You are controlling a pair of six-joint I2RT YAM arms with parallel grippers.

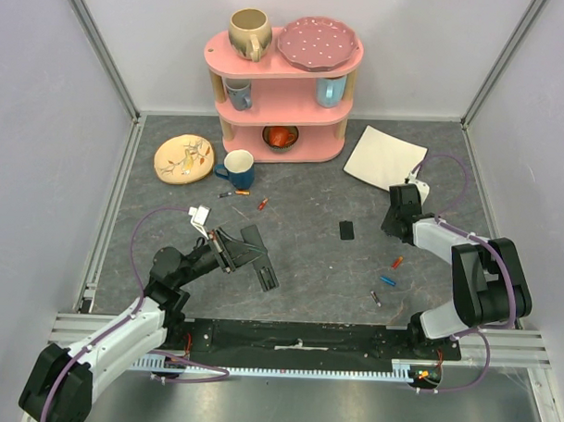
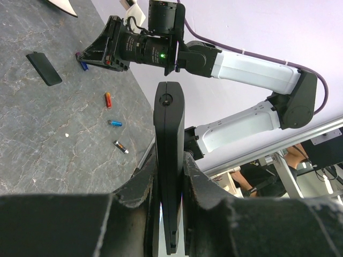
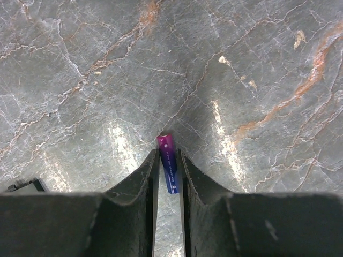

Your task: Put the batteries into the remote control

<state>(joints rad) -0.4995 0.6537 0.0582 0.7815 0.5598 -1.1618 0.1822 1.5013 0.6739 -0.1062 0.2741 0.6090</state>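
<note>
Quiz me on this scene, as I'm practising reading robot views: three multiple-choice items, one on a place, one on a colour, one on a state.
1. Where is the small black cover? A lying on the table; B in the left pincer; C in the right pincer.
2. What colour is the battery between the right pincer's fingers? A green; B blue; C yellow.
3. How is the remote? A flat on the table; B clamped in the left pincer; C snapped in two.
Answers: 1 A, the top view shows it on bare table; 2 B, its body shows blue; 3 B, the pincer grips both its sides.
</note>
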